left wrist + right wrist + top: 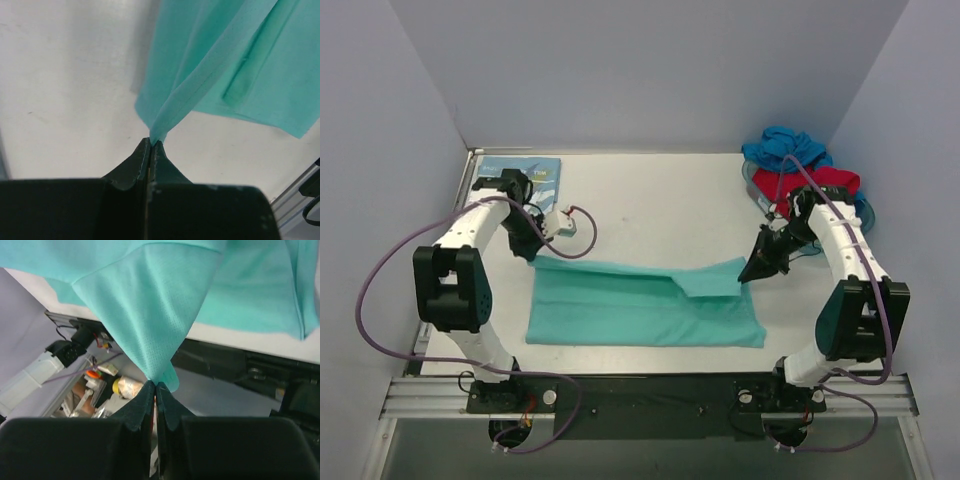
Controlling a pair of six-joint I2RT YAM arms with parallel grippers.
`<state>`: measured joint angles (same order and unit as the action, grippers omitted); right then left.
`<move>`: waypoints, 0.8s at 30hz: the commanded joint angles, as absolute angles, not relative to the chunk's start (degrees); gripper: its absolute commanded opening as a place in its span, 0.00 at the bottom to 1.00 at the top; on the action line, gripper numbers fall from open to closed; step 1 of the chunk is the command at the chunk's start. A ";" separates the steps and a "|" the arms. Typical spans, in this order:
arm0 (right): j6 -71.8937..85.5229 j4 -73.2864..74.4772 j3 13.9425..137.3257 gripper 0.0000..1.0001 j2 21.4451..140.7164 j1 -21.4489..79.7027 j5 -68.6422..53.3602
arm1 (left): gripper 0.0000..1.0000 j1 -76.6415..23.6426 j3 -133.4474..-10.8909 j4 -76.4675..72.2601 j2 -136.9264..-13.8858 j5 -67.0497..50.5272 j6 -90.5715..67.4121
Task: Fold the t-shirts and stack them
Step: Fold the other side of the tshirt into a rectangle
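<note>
Left pincer [151,141]: nearest the lens in its own wrist view, tips pressed together on a pinch of the mint-green shirt [225,60]; the cloth fans out from the tips in a hemmed fold.
Right pincer [155,384]: tips likewise closed on a corner of the same shirt, and the cloth widens away from them like a cone.
Table [660,200]: pale and flat, under both pincers, with grey walls behind and to either side.
Mint-green shirt, from above [640,305]: spread as a wide band between the two pincers. Its far-left corner is at the left pincer [528,254] and its far-right corner at the right pincer [750,270]. The rest lies on the near side of both. A narrow flap runs from the middle of the far edge to the right pincer's tips.
Blue-teal shirt [542,175]: flat, with white lettering, on the far side of the left pincer, near the back-left corner. The left arm partly covers it.
Red shirt [825,180]: bunched up on the far side of the right pincer and a little outward from it, well apart from the mint-green cloth.
Bright blue shirt [782,143]: crumpled, touching the red one on its far side, farthest from the right pincer.
Blue tray [866,213]: translucent, only its rim showing at the edge of the red and blue heap.
Rail [650,395]: along the table's near edge, on the near side of both pincers, carrying the two arm bases.
</note>
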<state>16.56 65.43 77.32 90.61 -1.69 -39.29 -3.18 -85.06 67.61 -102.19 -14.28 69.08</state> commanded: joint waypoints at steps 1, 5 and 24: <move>13.63 73.39 68.49 0.00 87.63 -2.46 -40.69 | 0.00 -3.51 -77.79 66.20 -100.11 -11.52 74.44; 12.13 72.78 64.26 0.00 88.94 -3.25 -35.43 | 0.00 -3.60 -73.57 60.75 -99.93 -8.97 76.46; 13.09 62.84 56.69 0.00 96.24 -3.34 -33.05 | 0.00 -7.65 -67.32 58.18 -99.67 -6.42 74.27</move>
